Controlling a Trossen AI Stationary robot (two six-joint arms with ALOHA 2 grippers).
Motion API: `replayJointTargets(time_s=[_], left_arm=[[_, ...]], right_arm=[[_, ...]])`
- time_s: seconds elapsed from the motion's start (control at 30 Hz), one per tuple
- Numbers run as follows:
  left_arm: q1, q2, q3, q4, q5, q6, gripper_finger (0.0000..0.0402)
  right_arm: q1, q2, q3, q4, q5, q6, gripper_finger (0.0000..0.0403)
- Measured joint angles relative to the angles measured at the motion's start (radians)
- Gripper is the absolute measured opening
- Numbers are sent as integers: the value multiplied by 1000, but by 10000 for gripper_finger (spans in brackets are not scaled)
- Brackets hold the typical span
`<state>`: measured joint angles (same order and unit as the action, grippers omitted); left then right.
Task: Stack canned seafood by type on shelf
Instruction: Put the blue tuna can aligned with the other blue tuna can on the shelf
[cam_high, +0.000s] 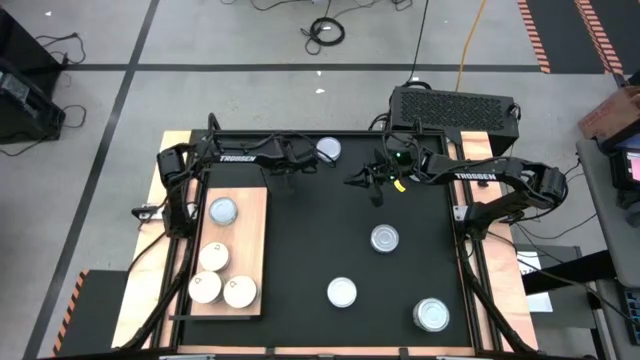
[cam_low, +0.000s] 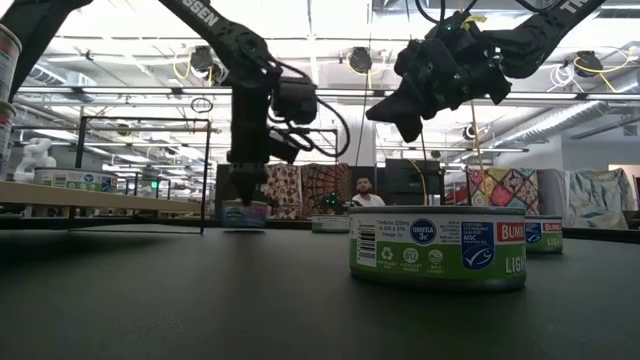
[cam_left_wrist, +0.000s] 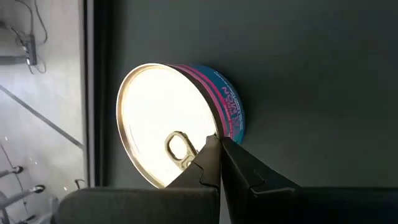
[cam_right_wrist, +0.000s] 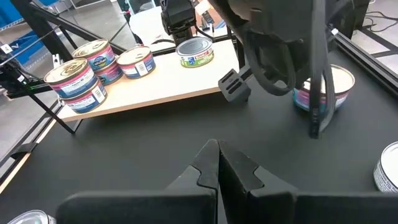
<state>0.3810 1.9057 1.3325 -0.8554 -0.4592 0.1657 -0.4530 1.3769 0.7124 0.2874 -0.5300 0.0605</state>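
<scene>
High view, left claw (cam_high: 322, 160) shut by far-edge can (cam_high: 328, 150), open mat (cam_high: 330, 230) beyond.

A grey concrete floor (cam_high: 250, 40) crossed by dark tape lines is filling the upper part of the high view, with black cables (cam_high: 325, 30) lying coiled at top centre. A black perforated box (cam_high: 452, 105) is sitting right of centre. In the low view, patterned fabric hangings (cam_low: 500, 190) are lining the far wall, and a person (cam_low: 366, 192) is sitting at centre under bright ceiling lighting.
</scene>
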Motion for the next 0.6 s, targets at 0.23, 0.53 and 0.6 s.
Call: replayJointTargets(time_s=[0.23, 0.53, 0.6], left_arm=[[-59, 0, 56, -38, -26, 0, 5], [-139, -1, 144, -89, -54, -2, 5], [-157, -1, 162, -100, -66, -3, 5]], right_arm=[[0, 0, 0, 0, 0, 0, 0], [4, 0, 0, -3, -3, -4, 0], [4, 0, 0, -5, -3, -17, 0]])
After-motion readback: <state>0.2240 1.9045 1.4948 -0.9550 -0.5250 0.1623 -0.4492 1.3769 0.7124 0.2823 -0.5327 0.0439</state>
